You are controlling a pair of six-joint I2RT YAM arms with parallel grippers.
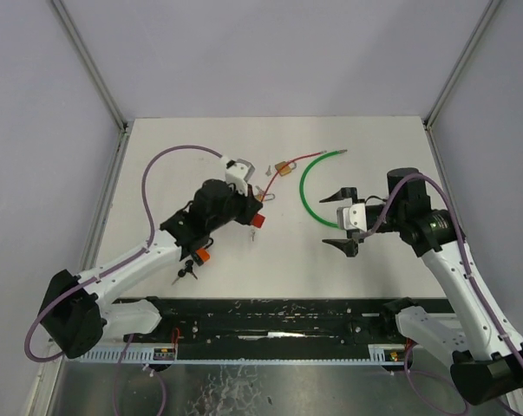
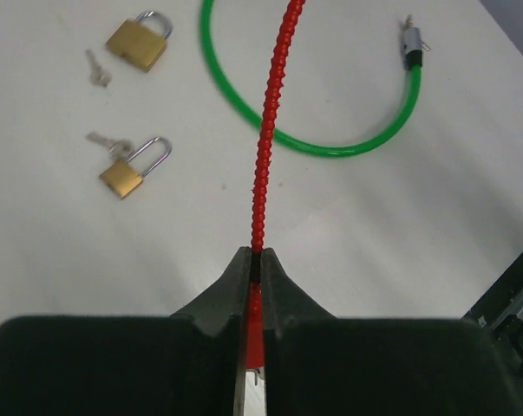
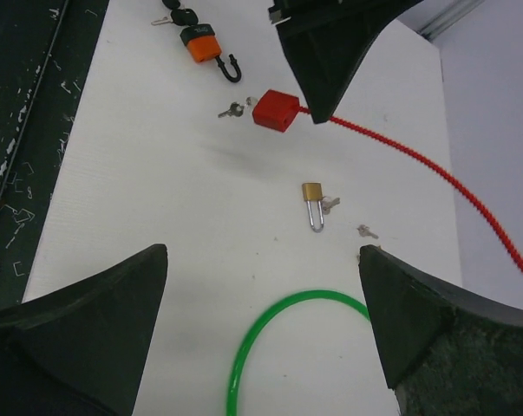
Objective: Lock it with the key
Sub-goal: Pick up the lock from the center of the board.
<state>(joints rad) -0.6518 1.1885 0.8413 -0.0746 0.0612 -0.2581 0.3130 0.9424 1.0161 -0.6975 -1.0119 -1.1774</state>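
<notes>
Steadiness first — your left gripper (image 2: 255,257) pinches the red cable (image 2: 262,173) at the red lock (image 3: 275,110); guide the right gripper (image 3: 261,253), spread wide, onto the same cable.

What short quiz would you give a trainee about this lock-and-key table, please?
1. True or false: the left gripper is shut on the red cable.
2. The right gripper is: A) open and empty; B) shut on a green cable; C) holding a key.
3. How many brass padlocks show in the left wrist view?
Key: 1 true; 2 A; 3 two.
</notes>
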